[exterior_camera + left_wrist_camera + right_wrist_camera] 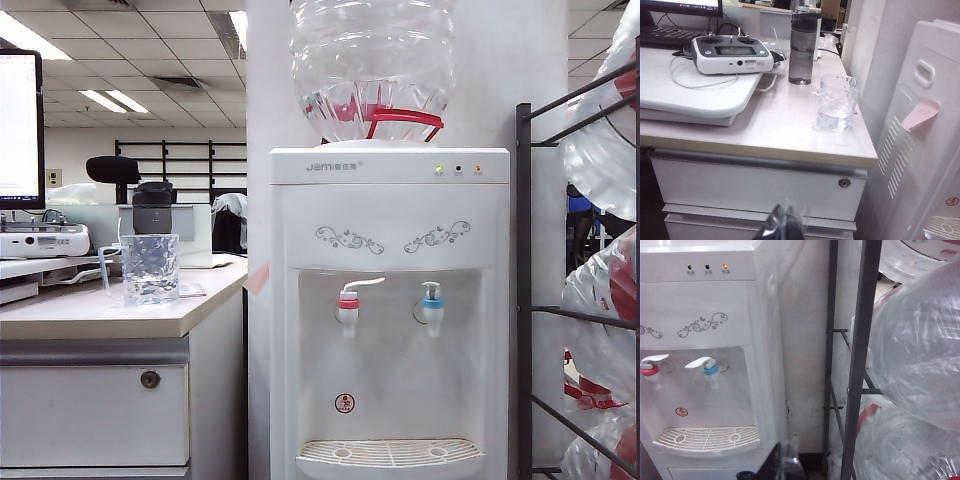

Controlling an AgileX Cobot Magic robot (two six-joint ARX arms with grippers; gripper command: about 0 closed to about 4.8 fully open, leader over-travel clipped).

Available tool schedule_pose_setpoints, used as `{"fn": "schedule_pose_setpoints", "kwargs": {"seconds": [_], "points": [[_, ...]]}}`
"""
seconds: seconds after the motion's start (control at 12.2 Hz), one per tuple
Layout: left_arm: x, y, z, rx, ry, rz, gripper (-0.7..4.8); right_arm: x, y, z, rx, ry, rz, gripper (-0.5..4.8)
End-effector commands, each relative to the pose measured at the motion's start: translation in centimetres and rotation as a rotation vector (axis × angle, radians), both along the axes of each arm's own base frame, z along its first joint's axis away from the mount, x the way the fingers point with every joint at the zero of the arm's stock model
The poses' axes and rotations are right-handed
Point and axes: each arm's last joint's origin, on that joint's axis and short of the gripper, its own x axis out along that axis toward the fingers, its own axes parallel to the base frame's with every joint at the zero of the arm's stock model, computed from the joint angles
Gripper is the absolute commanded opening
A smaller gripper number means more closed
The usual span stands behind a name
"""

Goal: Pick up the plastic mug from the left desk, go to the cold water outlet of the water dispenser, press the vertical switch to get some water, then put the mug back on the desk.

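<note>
The clear plastic mug (150, 268) (835, 102) stands upright near the right edge of the left desk (100, 315) (765, 135). Beside the desk is the white water dispenser (390, 200) (700, 300). Its cold water outlet (432, 305) (710, 370) has a blue collar and a white vertical switch (431, 290) (697, 362). My left gripper (785, 222) is shut and empty, low in front of the desk drawers, well short of the mug. The right gripper (785, 462) is shut and empty, below and to the side of the dispenser's drip tray (705, 437). Neither gripper shows in the exterior view.
A dark grey bottle (804, 47) stands just behind the mug, and a white remote controller (732, 52) with cables lies on a raised board. A red-collared tap (348, 302) sits beside the blue one. A dark metal rack (860, 365) holding large water bottles (920, 340) stands right of the dispenser.
</note>
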Motion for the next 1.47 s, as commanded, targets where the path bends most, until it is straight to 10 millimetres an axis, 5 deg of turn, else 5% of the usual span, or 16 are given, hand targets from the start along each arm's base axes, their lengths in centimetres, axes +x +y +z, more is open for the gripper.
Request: {"fn": "schedule_pose_setpoints", "kwargs": {"seconds": [0.08,0.49,0.82,0.98,1.23,1.47], "points": [[0.0,0.0,0.2,0.002,-0.018,-0.005,-0.05,0.0,0.0,0.2,0.006,-0.019,0.004,-0.05],[-0.3,0.1,1.7,-0.074,-0.073,0.022,-0.05,-0.5,0.0,2.5,0.014,-0.075,0.003,-0.05],[-0.7,0.2,5.9,-0.072,-0.113,0.084,-0.05,-1.7,-0.1,8.9,0.018,-0.143,0.012,-0.05],[2.3,0.2,9.7,-0.071,-0.078,0.08,-0.06,0.6,0.8,15.9,0.011,-0.113,0.268,-0.05],[6.6,0.0,11.5,-0.12,-0.063,-0.011,-0.06,4.2,1.7,19.4,0.021,-0.037,0.5,-0.05],[11.6,-1.3,11.0,-0.141,0.014,-0.081,-0.05,6.3,3.8,20.1,0.02,0.013,0.459,-0.05]]}}
